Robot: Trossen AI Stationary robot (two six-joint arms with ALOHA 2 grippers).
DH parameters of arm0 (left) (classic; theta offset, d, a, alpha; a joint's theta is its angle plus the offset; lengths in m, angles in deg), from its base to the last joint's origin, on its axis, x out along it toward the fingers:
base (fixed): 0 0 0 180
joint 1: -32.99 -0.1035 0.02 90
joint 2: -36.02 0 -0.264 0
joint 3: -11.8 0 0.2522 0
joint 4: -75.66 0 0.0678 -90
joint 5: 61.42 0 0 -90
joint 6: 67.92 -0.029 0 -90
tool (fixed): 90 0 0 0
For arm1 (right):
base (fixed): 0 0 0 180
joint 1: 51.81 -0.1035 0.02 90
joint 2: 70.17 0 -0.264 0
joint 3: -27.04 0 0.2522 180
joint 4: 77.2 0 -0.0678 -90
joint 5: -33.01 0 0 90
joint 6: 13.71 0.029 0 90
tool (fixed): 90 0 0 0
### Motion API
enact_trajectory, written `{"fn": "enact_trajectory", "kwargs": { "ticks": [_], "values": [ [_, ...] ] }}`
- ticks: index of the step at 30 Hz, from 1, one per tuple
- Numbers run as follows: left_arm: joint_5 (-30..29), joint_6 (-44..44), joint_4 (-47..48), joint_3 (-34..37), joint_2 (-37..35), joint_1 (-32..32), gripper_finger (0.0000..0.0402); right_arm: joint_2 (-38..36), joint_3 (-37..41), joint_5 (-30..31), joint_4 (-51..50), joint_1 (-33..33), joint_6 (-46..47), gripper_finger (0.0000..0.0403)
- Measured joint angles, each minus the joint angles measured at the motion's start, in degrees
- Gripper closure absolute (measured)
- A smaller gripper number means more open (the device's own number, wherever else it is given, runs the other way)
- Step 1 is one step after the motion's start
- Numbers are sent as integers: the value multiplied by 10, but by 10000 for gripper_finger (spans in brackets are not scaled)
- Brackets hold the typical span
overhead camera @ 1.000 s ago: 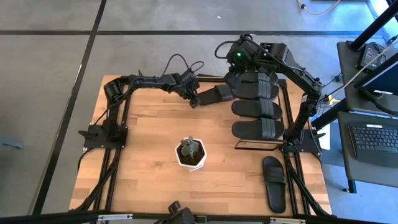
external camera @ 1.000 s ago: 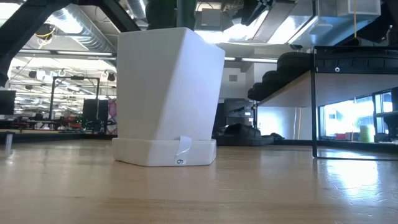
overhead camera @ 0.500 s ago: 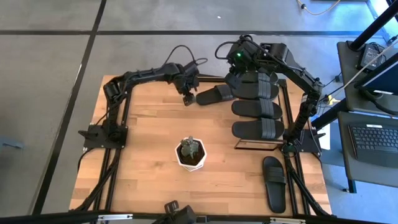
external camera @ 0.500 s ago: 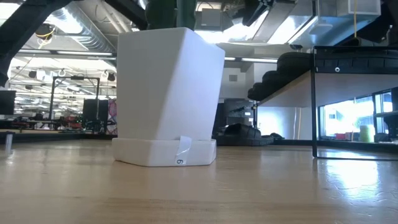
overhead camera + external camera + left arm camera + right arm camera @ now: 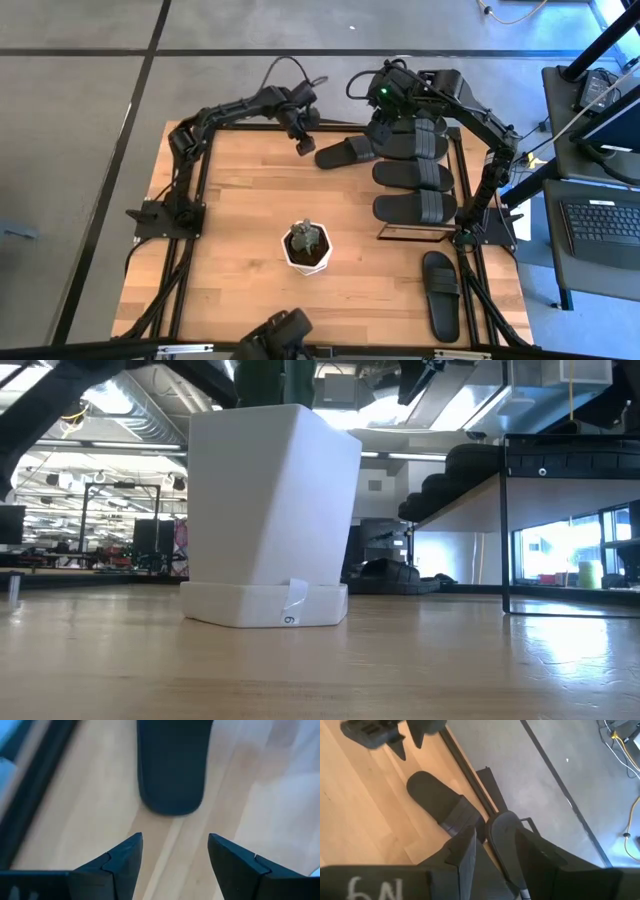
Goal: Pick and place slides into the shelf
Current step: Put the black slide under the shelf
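Observation:
One black slide [image 5: 345, 152] lies sole-down on the table beside the shelf [image 5: 412, 233]; its rounded end [image 5: 172, 770] faces my left gripper [image 5: 303, 146]. That gripper hangs open above the table just left of it, touching nothing. Four slides [image 5: 415, 176] lie side by side on the shelf top. Over the shelf's far end my right gripper [image 5: 487, 845] hangs part open, holding nothing. A further slide [image 5: 441, 296] rests on the table near the right front corner. Below my right gripper a slide on the shelf shows between its two fingers, the sole face-on; a rounded end of the sole [image 5: 501, 832] shows just past the fingers. The fingers slant downward from above. The gripper hides the rest of the slide.
A white pot [image 5: 307, 248] with a small plant stands mid-table, filling much of the low view [image 5: 270, 510]. The shelf's thin black leg [image 5: 505, 530] stands at the right. Bare wood lies to the left of and in front of the pot.
My left gripper has risen and drawn back from the slide's rounded end toward the table's far edge, tipping further downward, fingers open throughout. The slide stays flat on the table where it was.

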Motion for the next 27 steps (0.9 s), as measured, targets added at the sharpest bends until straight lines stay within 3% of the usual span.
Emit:
{"fn": "enact_trajectory", "kwargs": {
  "ticks": [8, 27],
  "values": [
    [6, -14, 21, 0, 59, 5, 184, 0, 0, 0, 0, 0, -12, 263],
    [-35, -14, -12, 0, 80, 65, 184, 0, 0, 0, 0, 0, -14, 263]
  ]
}}
